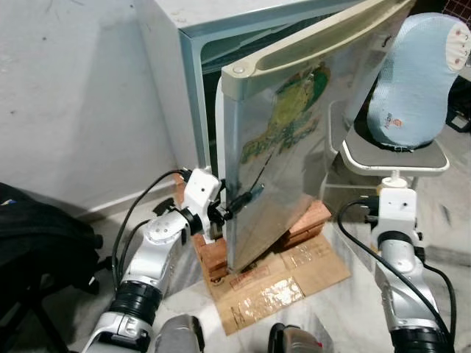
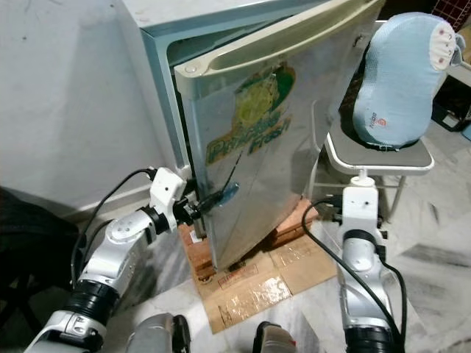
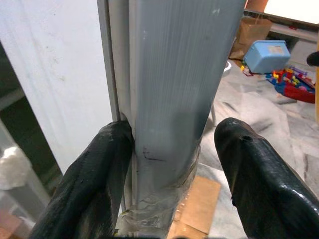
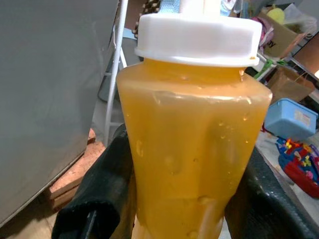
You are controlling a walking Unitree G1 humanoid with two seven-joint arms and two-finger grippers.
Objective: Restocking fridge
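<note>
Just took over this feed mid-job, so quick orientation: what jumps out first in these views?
The fridge door, silver with a green sticker, stands partly open straight ahead, and the left gripper straddles its free edge, one finger at the inner side, the other outside. The right gripper holds an orange juice bottle with a white cap, near a chair bearing a pale blue cushion on the right.

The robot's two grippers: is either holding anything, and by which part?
The right gripper holds a bottle of orange liquid by its lower body. The left gripper has its fingers either side of the fridge door edge.
</note>
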